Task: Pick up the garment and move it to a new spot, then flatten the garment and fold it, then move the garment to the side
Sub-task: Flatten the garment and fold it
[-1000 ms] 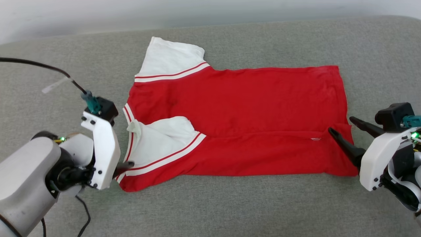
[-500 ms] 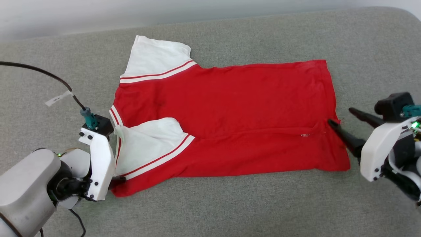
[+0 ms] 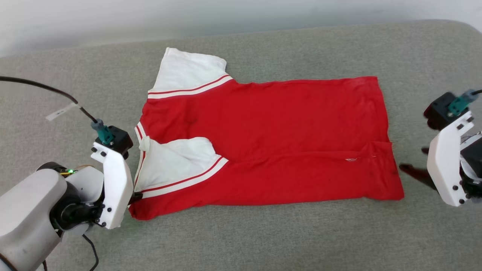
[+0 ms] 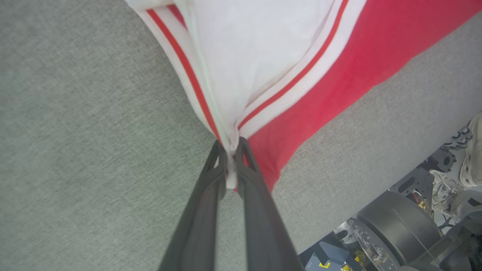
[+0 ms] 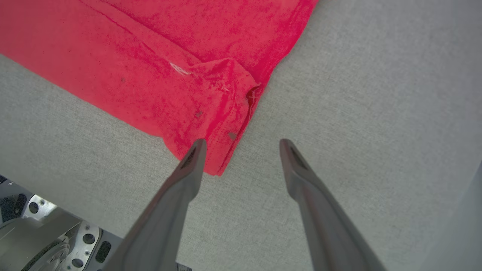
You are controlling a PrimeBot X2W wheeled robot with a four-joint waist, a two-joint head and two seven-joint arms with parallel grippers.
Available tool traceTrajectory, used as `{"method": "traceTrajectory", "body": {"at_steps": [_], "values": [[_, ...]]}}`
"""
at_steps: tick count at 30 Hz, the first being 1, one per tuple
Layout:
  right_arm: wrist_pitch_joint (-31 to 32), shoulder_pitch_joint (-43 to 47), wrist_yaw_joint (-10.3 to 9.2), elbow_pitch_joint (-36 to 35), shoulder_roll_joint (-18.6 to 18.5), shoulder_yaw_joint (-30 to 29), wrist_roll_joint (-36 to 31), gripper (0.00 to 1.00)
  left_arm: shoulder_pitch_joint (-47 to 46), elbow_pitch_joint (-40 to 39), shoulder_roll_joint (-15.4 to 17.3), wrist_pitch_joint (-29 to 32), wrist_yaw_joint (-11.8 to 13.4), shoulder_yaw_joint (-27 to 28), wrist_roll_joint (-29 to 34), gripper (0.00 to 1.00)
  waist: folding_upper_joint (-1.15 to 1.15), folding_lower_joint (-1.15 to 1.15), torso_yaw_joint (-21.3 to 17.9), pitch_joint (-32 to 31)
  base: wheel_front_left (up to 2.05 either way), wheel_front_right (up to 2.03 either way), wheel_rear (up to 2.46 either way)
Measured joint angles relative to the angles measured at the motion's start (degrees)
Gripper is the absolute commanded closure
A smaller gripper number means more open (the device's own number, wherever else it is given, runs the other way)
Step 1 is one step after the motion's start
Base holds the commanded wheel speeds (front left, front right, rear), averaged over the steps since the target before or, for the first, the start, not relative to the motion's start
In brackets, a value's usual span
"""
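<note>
L fingers (image 4: 222,169) clamped on garment (image 3: 263,139) edge; R fingers (image 5: 192,165) spread wide, holding nothing.

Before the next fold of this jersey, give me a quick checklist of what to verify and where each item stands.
1. Left claw shut on the jersey at its near shoulder corner: ok.
2. Right claw gripping the near hem corner: not ok, it is open beside the corner.
3. Near sleeve folded in over the body: ok.
4. Far sleeve folded in: not ok, it lies spread out.
</note>
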Motion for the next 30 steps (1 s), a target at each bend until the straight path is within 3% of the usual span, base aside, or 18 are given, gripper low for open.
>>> {"method": "traceTrajectory", "body": {"at_steps": [3, 7, 12, 18, 19, 20, 30], "values": [[5.14, -1.3, 0.01, 1.3, -0.19, 1.83, 2.09, 0.0, -0.07, -1.02, -0.04, -0.25, 0.03, -0.05, 0.71, 1.0, 0.0, 0.0, 0.58, 0.64, 0.0, 0.0, 0.0], [6.72, -1.92, 0.0, 6.12, 2.34, 2.38, 3.08, 0.0, -0.76, -2.14, -0.47, -0.49, 0.26, -0.1, 1.48, 1.0, 0.0, 0.0, 1.26, 2.0, 0.0, 0.0, 0.0], [3.82, -1.33, 0.0, 13.49, 7.51, 3.0, 2.78, 0.0, -1.7, -2.9, -1.14, -0.86, 0.27, -0.11, 2.03, 1.0, 0.0, 0.0, 2.23, 3.75, 0.0, 0.0, 0.0], [0.92, -1.03, -0.11, 15.8, 8.11, 5.68, 3.78, 0.0, -1.63, -3.02, -1.23, -1.11, 0.26, -0.73, 2.66, 1.0, 0.0, 0.0, 3.06, 4.59, 0.0, 0.0, 0.0], [0.01, -1.03, -0.12, 15.75, 7.91, 6.14, 3.94, 0.39, -1.53, -2.98, -1.2, -1.3, 0.25, -0.75, 2.65, 1.0, 0.0, 0.0, 3.0, 4.46, 0.0, 0.0, 0.0], [-1.18, -1.03, -0.12, 15.57, 7.68, 6.8, 3.9, 1.0, -1.33, -2.92, -1.11, -1.41, 0.25, -0.76, 2.61, 1.0, 0.0, 0.0, 2.91, 4.24, 0.0, 0.0, 0.0], [-7.82, -1.35, 0.0, 9.51, 3.53, 11.66, 6.88, 1.0, 1.49, -5.16, 2.57, -2.44, 0.27, 0.04, 0.8, 1.0, 0.0, 0.0, 1.68, -0.45, 0.0, 0.0, 0.0]]}}
